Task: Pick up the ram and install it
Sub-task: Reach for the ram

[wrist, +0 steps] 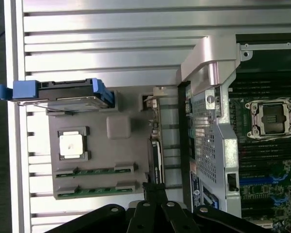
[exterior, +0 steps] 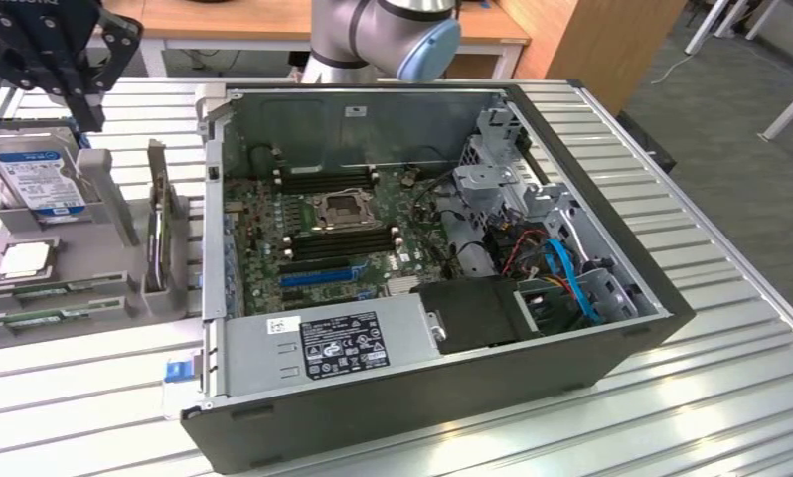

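Exterior view: high oblique, whole open case [exterior: 436,417]. Wrist view: straight down, nearer. Shared: parts tray [wrist: 102,153], motherboard [exterior: 253,214].

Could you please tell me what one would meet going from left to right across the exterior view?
hard drive → upright expansion card → CPU socket → blue cables

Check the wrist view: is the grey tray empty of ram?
No, two ram sticks lie side by side in slots of the tray.
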### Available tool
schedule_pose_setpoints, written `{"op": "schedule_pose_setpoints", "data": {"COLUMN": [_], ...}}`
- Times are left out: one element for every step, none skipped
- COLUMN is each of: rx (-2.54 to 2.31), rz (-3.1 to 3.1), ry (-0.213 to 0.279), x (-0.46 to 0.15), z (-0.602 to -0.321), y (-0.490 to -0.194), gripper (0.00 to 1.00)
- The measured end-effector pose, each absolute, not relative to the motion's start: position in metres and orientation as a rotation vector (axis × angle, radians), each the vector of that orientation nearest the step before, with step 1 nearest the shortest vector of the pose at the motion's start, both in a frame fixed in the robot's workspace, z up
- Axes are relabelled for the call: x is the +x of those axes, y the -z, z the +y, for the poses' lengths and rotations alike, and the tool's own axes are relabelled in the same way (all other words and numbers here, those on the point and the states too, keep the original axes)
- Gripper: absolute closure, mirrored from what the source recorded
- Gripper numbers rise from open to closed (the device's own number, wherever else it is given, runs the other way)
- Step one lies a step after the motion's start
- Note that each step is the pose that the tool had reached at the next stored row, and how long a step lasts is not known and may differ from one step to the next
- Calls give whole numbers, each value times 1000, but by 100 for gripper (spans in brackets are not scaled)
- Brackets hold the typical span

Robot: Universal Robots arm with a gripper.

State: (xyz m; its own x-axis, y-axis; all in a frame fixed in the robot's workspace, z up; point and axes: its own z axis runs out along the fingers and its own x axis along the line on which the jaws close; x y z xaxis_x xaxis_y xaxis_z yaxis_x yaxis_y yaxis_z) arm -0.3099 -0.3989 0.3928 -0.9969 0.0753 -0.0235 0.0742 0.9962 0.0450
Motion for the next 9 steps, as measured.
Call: {"op": "schedule_pose_setpoints", "data": {"rx": [117,116,117,116,116,117,117,117,117], "rz": [3114,3114,3114,3114,3114,3113,3113,3114,3113], "ry": [-69,-69,-69,-69,-69,-69,-69,-69,-69], "x": [-312,-314,-316,-318,-320,-322,-324,-327,-329], "z": [-399,-399,-399,-399,-399,-399,-399,-399,-399], "y": [-393,-393,-393,-393,-393,-393,-393,-393,-393], "gripper": [90,90,90,90,90,90,90,90,90]}}
